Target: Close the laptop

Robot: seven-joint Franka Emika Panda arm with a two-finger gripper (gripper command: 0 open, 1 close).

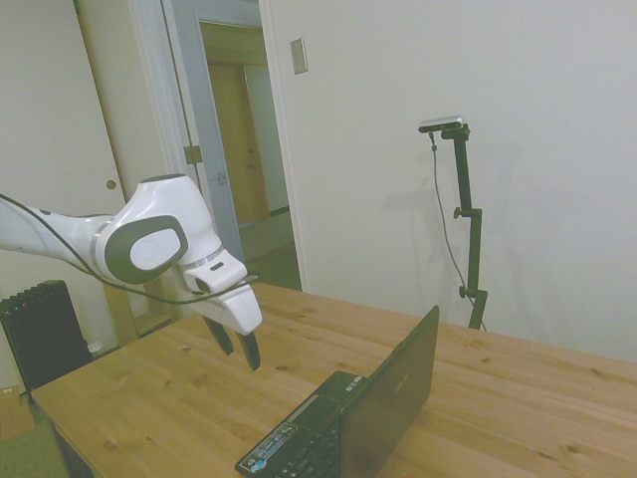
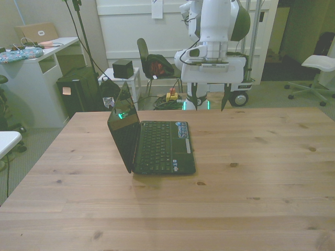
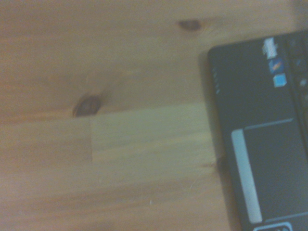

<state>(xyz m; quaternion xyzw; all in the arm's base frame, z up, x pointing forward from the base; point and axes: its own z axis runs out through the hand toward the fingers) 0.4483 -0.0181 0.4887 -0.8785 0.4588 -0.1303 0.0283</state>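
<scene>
Wooden table (image 2: 251, 172), black chair (image 2: 149, 60) behind, white desk (image 2: 36, 57), dark radiator (image 1: 40, 329)

A white robot arm (image 1: 149, 239) with smooth, rounded shells, seen at a wooden table. A light grey oval cap (image 1: 144, 249) covers the side of its large joint, ringed by a dark grey band. A thin black cable (image 1: 60, 244) runs along the arm and loops under the wrist. The gripper (image 1: 237, 347) has a white, boxy body and two short black fingers (image 1: 249, 351). In the front view the gripper (image 2: 209, 97) body is a wide white bar with fine dark markings along its face.
</scene>
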